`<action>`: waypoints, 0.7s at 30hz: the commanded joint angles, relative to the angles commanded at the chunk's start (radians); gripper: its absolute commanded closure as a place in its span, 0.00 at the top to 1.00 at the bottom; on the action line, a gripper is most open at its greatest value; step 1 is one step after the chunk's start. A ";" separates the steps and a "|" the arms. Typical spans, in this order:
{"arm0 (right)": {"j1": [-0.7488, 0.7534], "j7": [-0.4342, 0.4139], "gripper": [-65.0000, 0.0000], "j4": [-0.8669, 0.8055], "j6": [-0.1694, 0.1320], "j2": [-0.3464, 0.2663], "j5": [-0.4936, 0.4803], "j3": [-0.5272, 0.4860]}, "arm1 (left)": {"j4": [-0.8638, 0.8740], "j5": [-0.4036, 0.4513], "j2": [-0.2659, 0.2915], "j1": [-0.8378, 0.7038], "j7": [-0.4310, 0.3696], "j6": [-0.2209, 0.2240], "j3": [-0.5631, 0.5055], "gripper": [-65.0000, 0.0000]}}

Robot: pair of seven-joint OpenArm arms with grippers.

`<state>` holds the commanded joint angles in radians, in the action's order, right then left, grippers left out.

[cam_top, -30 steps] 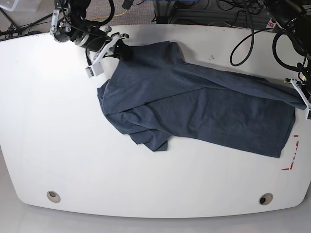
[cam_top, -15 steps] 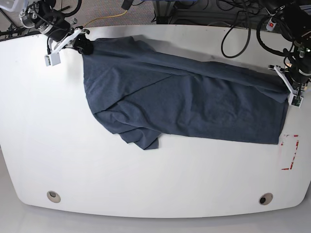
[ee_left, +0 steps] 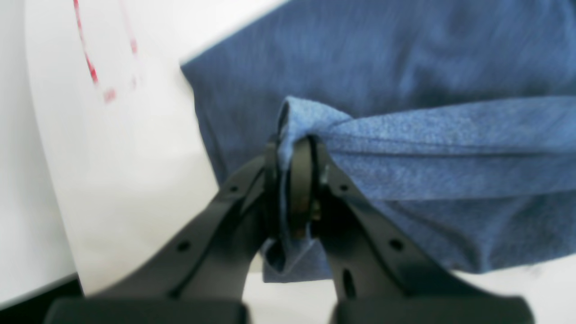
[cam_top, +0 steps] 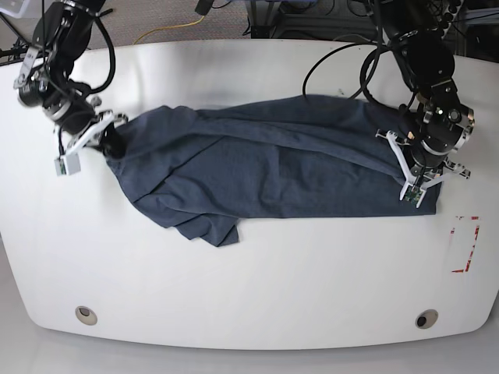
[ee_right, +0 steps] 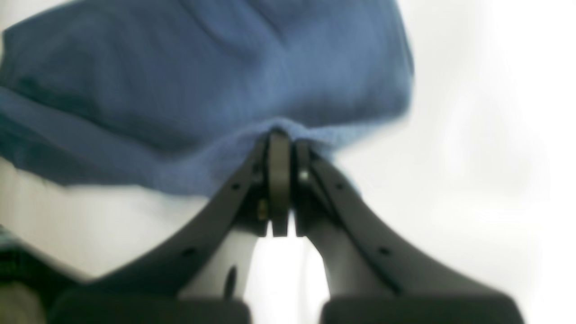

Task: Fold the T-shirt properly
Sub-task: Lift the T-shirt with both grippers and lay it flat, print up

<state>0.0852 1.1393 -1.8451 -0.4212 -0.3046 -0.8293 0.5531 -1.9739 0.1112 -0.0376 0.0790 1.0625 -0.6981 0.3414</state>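
The dark heathered navy-blue cotton T-shirt (cam_top: 265,167) lies on the white surface (cam_top: 234,288), its long axis running between both arms. A bunched lobe hangs nearest the front edge. Farther back, the left claw (cam_top: 415,187) is clamped on one end, the right claw (cam_top: 105,140) on the opposite end.

Bright even light; both wrist views blurred, base view sharp.
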 joint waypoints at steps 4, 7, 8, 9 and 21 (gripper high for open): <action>-0.149 0.000 0.00 0.112 -0.002 0.000 0.043 -0.023 | 0.000 0.005 0.002 0.086 0.000 0.000 -0.021 0.00; -0.258 0.000 0.00 0.183 -0.002 0.000 0.078 -0.046 | 0.000 0.005 0.002 0.150 0.000 0.000 -0.023 0.00; -0.287 -0.002 0.00 0.203 -0.002 0.000 0.087 -0.057 | 0.002 0.005 0.002 0.172 0.000 0.000 -0.023 0.00; -0.321 -0.003 0.00 0.229 -0.002 0.000 0.098 -0.068 | 0.002 0.005 0.002 0.193 0.000 0.000 -0.023 0.00; -0.776 -0.046 0.00 0.496 -0.002 -0.031 0.236 -0.210 | -0.003 0.005 -0.003 0.465 0.002 0.019 -0.018 0.00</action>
<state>-0.6912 1.0932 -1.3495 -0.4227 -0.3353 -0.5930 0.3429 -1.9770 0.1158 -0.0407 0.5439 1.0641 -0.6790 0.3230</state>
